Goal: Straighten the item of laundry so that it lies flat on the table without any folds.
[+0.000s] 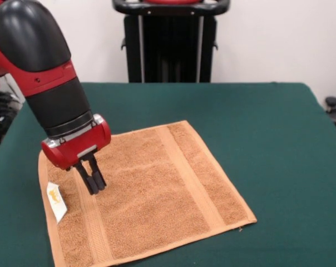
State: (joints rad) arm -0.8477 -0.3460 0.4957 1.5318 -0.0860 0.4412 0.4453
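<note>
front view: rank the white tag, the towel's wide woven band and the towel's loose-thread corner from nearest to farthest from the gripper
1. The white tag, just to the picture's left of the gripper, at the towel's edge.
2. The wide woven band, to the picture's right, running across the towel.
3. The loose-thread corner, far to the picture's right, on the green table.

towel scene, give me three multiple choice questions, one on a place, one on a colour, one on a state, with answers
1. Where on the towel is the white tag?
A. at its left edge
B. at its right corner
C. in its middle

2. What colour is the table top?
A. white
B. dark green
C. blue

3. How does the towel lie?
A. rolled up
B. bunched in a heap
C. spread out flat

Answers: 1 A, the tag sits at the left edge, beside the gripper. 2 B, green cloth surrounds the towel. 3 C, its bands and edges run straight, no folds visible.
</note>
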